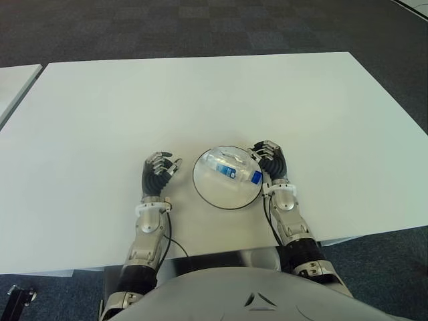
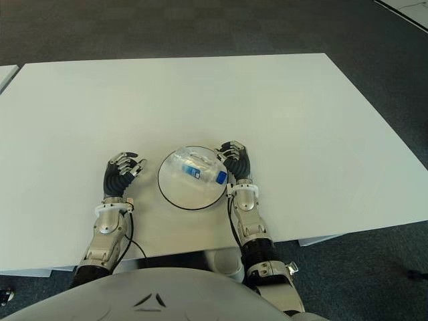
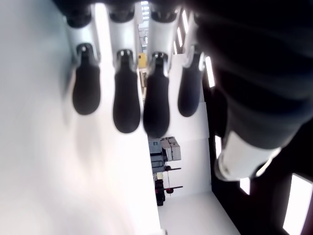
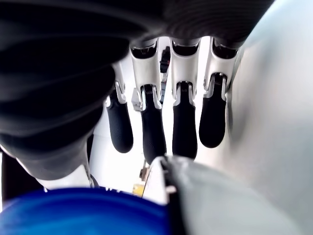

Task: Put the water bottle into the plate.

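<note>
A clear water bottle (image 1: 232, 168) with a blue label and blue cap lies on its side inside the round white plate (image 1: 217, 192), which has a dark rim. The plate sits on the white table (image 1: 200, 100) near its front edge. My right hand (image 1: 269, 157) is at the plate's right edge, close to the bottle's capped end, with its fingers (image 4: 186, 132) relaxed and holding nothing. The blue cap (image 4: 83, 210) fills the near part of the right wrist view. My left hand (image 1: 159, 170) shows left of the plate, a short gap away, fingers (image 3: 127, 103) loosely extended and empty.
The wide white table stretches far beyond the plate. A second white table (image 1: 13, 80) stands at the far left across a narrow gap. Dark carpet (image 1: 200, 27) surrounds both. A thin black cable (image 1: 175, 246) runs by my left forearm.
</note>
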You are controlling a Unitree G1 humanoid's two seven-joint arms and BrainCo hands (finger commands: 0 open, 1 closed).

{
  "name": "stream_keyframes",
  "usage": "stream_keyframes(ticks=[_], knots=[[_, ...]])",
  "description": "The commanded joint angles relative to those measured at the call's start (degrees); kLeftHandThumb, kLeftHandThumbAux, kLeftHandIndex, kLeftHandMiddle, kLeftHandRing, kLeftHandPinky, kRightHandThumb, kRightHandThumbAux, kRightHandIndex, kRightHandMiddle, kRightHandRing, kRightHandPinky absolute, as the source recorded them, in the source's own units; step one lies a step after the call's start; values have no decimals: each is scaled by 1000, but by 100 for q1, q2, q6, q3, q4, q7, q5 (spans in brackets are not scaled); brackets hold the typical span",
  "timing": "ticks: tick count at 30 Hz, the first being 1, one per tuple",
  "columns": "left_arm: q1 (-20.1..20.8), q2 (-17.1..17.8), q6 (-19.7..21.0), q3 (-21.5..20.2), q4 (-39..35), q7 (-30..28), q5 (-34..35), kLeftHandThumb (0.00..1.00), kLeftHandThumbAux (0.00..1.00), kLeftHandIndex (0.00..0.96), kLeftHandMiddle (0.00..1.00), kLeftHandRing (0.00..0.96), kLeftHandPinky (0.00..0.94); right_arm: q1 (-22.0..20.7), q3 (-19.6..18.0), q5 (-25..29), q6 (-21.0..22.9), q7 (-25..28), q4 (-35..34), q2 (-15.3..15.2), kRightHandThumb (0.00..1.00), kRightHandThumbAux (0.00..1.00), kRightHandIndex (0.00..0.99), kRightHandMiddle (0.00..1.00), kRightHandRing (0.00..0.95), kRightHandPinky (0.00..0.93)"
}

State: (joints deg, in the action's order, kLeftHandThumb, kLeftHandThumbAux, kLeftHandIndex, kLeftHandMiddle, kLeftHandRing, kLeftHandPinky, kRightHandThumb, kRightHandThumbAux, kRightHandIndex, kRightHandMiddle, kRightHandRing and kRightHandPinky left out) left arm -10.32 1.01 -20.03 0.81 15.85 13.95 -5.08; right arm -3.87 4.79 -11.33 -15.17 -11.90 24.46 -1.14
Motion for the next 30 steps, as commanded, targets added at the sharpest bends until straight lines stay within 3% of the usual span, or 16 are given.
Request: stream_keyframes(ticks=[1,12,30], knots=[[-124,19,395,-13,-116,-213,25,705,717,437,652,649,651,135,129,-79,125,106,30,34,702,731,423,498,506,506],[-175,104,740,-1,-252,-353,-65,703,719,436,725,710,705,116,227,50,-69,360,179,36,702,729,424,492,503,501],[-157,158,697,-46,-190,-478,-17,702,718,436,741,725,726,79,182,133,-197,390,356,141,708,726,426,498,487,481]])
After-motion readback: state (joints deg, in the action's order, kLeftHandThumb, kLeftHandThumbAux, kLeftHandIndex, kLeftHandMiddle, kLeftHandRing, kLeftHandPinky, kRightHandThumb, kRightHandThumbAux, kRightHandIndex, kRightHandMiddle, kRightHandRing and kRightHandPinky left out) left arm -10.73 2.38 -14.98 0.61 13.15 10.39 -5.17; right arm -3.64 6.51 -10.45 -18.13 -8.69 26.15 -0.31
